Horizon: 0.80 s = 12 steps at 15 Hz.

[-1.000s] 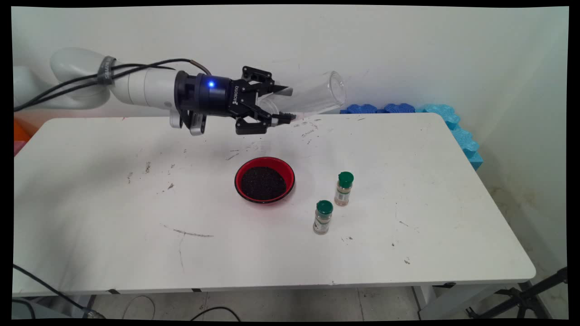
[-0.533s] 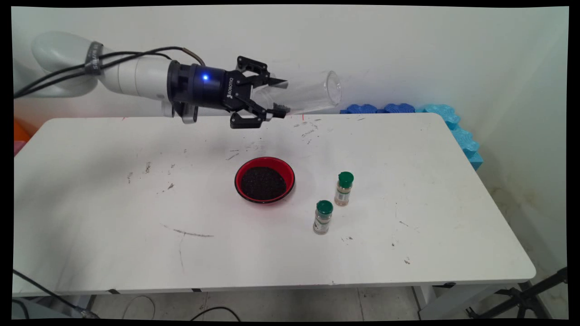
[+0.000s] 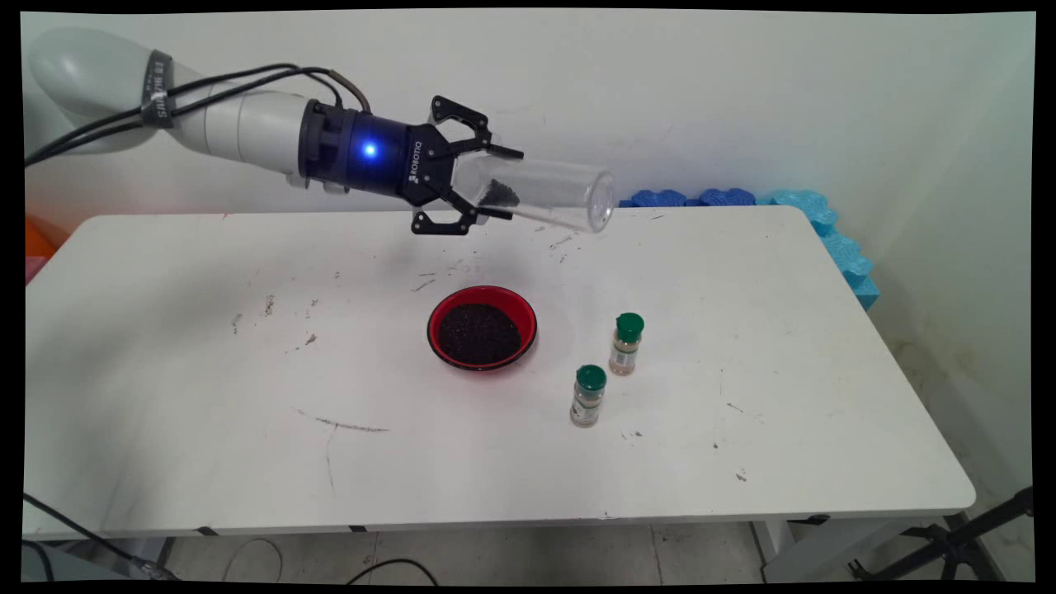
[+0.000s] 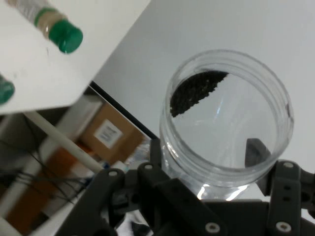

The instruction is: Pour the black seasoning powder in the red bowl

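My gripper (image 3: 508,185) hangs above the table's far middle, shut on a clear plastic jar (image 3: 551,193). The jar lies nearly level, its open mouth pointing right and slightly down. A small heap of black grains (image 3: 498,194) rests inside near the jar's base. In the hand view the jar (image 4: 226,113) fills the space between my fingers, with the grains (image 4: 194,91) clinging to its upper left wall. A red bowl (image 3: 436,314) filled with black grains stands on the table, below and slightly nearer than the gripper.
Two green-lidded spice jars (image 3: 626,342) (image 3: 587,396) stand right of the bowl; both (image 4: 56,29) also show in the hand view. Blue foam pieces (image 3: 742,198) line the white table's (image 3: 247,396) far right edge. Cables hang from the arm.
The arm has risen and moved slightly left. The jar has swung from mouth tilted up to mouth tilted a little down, and the grains have shifted inside it.
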{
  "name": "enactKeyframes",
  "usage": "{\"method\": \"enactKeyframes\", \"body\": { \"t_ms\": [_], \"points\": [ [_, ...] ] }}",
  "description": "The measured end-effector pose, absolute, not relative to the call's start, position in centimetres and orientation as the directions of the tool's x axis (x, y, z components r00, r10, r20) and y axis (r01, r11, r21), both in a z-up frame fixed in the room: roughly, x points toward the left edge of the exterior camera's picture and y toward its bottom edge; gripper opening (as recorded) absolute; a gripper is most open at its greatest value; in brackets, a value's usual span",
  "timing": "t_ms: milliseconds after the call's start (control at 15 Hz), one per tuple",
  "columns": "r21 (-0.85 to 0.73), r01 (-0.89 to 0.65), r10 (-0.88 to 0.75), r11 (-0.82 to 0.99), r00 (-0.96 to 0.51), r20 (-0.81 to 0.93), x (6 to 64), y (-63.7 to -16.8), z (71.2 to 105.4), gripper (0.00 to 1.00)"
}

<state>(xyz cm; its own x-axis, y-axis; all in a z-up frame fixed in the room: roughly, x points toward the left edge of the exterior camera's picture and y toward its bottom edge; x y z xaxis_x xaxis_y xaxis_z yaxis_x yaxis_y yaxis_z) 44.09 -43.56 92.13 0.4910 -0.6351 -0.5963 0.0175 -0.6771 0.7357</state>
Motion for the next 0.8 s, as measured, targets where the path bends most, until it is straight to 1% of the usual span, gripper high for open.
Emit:
{"method": "enactKeyframes", "body": {
  "t_ms": [200,467,667,800],
  "points": [
    [0.816,-0.083,-0.733,-0.572,0.498,-0.463,43.6,-43.3,92.9,0.0],
    [0.887,-0.244,-0.843,-0.391,0.483,-0.239,43.2,-43.0,94.1,0.0],
    [0.897,-0.365,-0.9,-0.248,0.429,-0.075,42.9,-42.8,94.9,0.0],
    [0.883,-0.449,-0.929,-0.133,0.366,0.046,42.7,-42.5,95.4,0.0]
  ]
}}
